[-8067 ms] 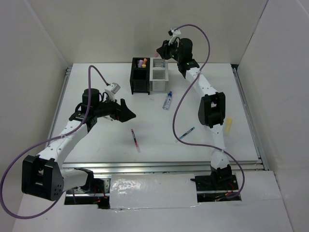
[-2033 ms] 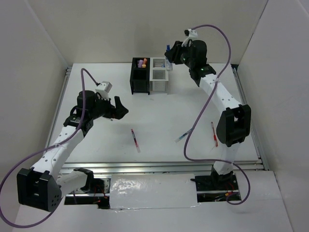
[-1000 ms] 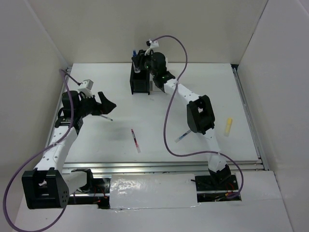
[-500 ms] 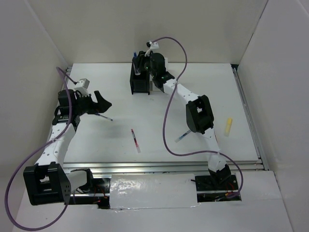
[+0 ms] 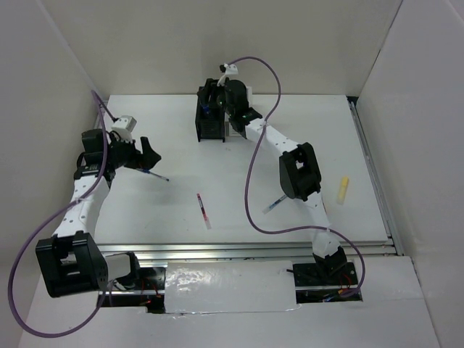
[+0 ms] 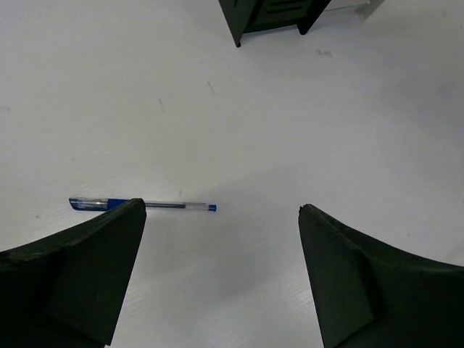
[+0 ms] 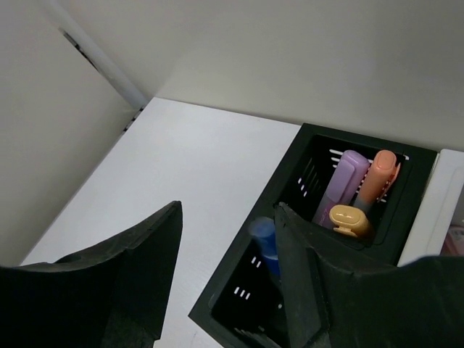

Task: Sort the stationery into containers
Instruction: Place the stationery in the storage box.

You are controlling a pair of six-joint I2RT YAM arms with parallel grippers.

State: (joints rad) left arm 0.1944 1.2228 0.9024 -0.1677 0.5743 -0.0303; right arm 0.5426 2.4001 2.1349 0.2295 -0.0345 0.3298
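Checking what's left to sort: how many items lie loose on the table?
4: a blue pen by the left gripper, a red pen mid-table, a second blue pen beside the right arm, a yellow marker at right. The arms may hide more.

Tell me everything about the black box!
The black box is an oblong, upright, plastic-looking holder with slots in its walls and an open top. It stands far back on the table, touching a white box. Inside stand a purple marker, an orange marker, a yellow-capped marker and a blue-capped item. The right gripper hovers above it, open.
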